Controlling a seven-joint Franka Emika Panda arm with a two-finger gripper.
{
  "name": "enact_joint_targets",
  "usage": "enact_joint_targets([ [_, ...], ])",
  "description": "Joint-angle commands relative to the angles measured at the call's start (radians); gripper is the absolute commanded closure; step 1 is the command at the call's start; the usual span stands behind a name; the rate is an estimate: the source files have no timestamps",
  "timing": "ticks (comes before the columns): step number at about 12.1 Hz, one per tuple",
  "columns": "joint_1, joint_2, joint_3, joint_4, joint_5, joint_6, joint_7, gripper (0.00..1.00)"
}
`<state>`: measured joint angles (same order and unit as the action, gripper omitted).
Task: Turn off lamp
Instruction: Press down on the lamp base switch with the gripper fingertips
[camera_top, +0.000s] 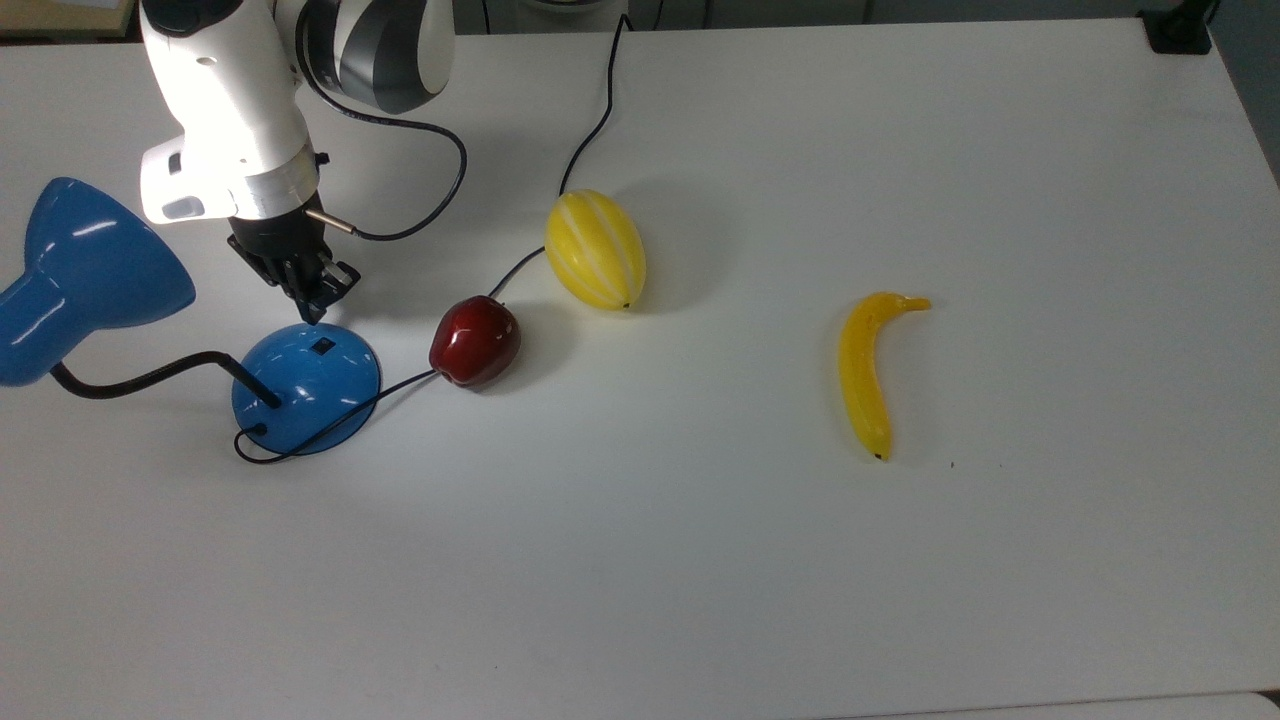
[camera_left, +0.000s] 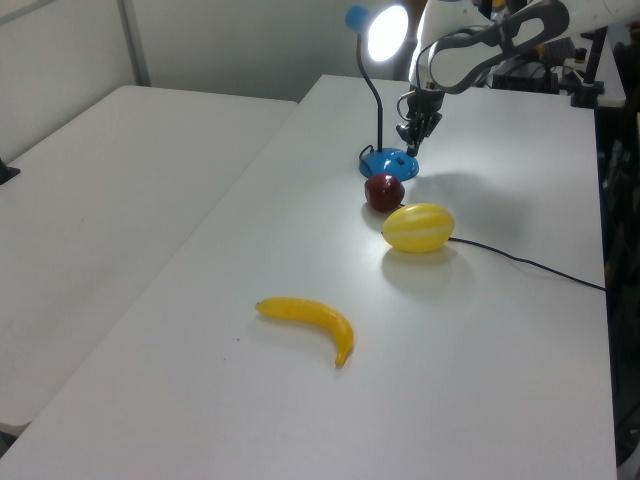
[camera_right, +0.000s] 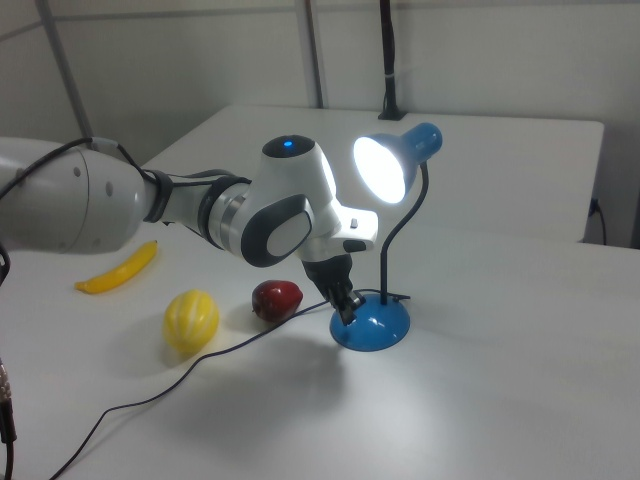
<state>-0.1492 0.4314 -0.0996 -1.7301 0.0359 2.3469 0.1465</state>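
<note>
The blue lamp stands at the top view's left and is lit, its shade (camera_right: 385, 165) glowing brightly in the right view. Its cone shade (camera_top: 85, 260) hangs on a bent black gooseneck above the round domed base (camera_top: 305, 385). A small black switch (camera_top: 322, 346) sits on top of the base. My gripper (camera_top: 315, 303) points down with its fingers together, holding nothing. Its tip is just above the base's far edge, a little short of the switch. In the left view the gripper (camera_left: 408, 148) hovers right over the base (camera_left: 388, 163), and in the right view the gripper (camera_right: 347, 312) is at the base's left rim.
A red apple (camera_top: 475, 341) lies just right of the base, on the lamp's black cord (camera_top: 590, 130). A yellow striped melon (camera_top: 595, 250) sits beyond it, and a banana (camera_top: 866, 370) lies farther right. The white table (camera_top: 700, 580) stretches open toward the near edge.
</note>
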Motion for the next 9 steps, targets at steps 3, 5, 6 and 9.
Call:
enact_joint_targets([
  [3,0.017,0.027,-0.005,-0.002,-0.021,0.077,0.062,1.00],
  [5,0.022,0.039,-0.005,-0.002,-0.021,0.091,0.064,1.00],
  [6,0.034,0.043,-0.005,-0.002,-0.019,0.091,0.067,1.00],
  [9,0.039,0.047,-0.005,-0.008,-0.024,0.088,0.081,1.00],
])
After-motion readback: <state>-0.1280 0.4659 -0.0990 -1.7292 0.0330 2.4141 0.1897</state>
